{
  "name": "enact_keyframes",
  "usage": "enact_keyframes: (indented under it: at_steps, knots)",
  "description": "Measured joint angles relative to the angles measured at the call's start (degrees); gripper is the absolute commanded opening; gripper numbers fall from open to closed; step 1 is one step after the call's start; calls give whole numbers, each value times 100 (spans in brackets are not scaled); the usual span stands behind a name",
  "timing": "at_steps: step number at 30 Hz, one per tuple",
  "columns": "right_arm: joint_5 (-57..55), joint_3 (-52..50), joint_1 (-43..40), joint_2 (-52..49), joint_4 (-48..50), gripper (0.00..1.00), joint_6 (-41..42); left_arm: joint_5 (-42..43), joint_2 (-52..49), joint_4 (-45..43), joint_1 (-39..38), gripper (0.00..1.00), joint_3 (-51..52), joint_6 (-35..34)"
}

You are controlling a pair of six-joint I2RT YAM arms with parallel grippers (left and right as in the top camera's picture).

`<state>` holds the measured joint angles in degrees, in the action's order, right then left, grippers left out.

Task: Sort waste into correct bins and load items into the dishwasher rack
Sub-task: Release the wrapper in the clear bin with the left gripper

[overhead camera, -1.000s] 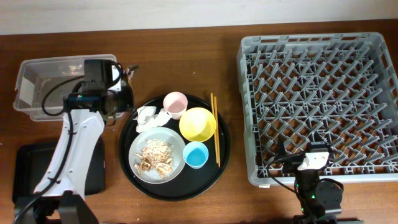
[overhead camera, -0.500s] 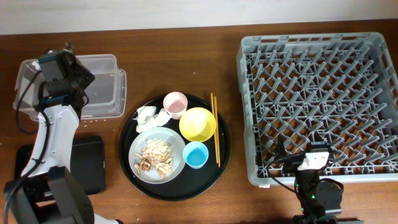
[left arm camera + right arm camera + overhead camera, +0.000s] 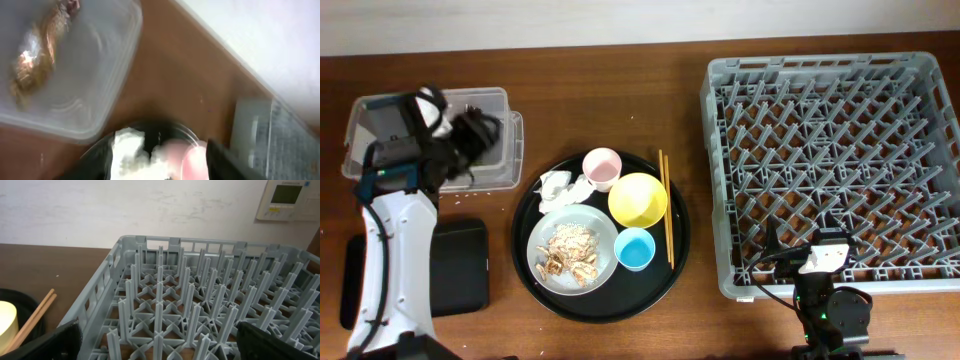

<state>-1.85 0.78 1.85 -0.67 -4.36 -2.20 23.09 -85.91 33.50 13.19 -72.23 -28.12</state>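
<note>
Claw status, right arm: the right claw was held above the near edge of the rack, its two dark fingers spread wide with nothing between them. It faced the far wall of the rack, which held no dishes.

On the near left, the flat black tray lay beside the round black tray, partly covered by the left arm.

On the round black tray, the plate sat nearest, carrying the food scraps. The blue cup stood just beside it on the right. Beyond these were the yellow bowl, the pink cup and the tissue. The chopsticks lay along the right side of the bowl.

At the far left stood the clear tub. The wrapper lay inside it on the floor of the tub, as the left wrist view showed.

The left claw hung over the tub. Both views of it were blurred, but the fingers were partly open.
</note>
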Motion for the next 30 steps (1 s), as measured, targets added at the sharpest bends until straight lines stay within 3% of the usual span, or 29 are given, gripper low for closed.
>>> enact_keyframes:
  at_steps: [3, 5, 10, 12, 14, 19, 28, 30]
  knots:
    - [0, 0, 0, -2, 2, 99, -2, 638, -2, 896, -240, 59, 44, 929]
    - [2, 0, 0, -2, 2, 99, 2, 546, -2, 1110, -756, 59, 44, 1250]
    - [0, 0, 0, -2, 2, 99, 2, -2031, -295, 1298, -2041, 57, 44, 1292]
    - [0, 0, 0, -2, 2, 99, 0, -2361, -667, 1447, -2057, 57, 44, 1113]
    - [0, 0, 0, -2, 2, 99, 2, -2378, -1158, 1473, -2057, 52, 44, 1045]
    - [0, 0, 0, -2, 4, 99, 2, -2223, -1882, 1456, -2057, 52, 48, 1014]
    - [0, 0, 0, -2, 2, 99, -2, -1899, -1941, 1095, -2059, 52, 55, 1661]
    - [0, 0, 0, -2, 4, 99, 2, -1899, -2201, 1058, -2057, 39, 55, 1661]
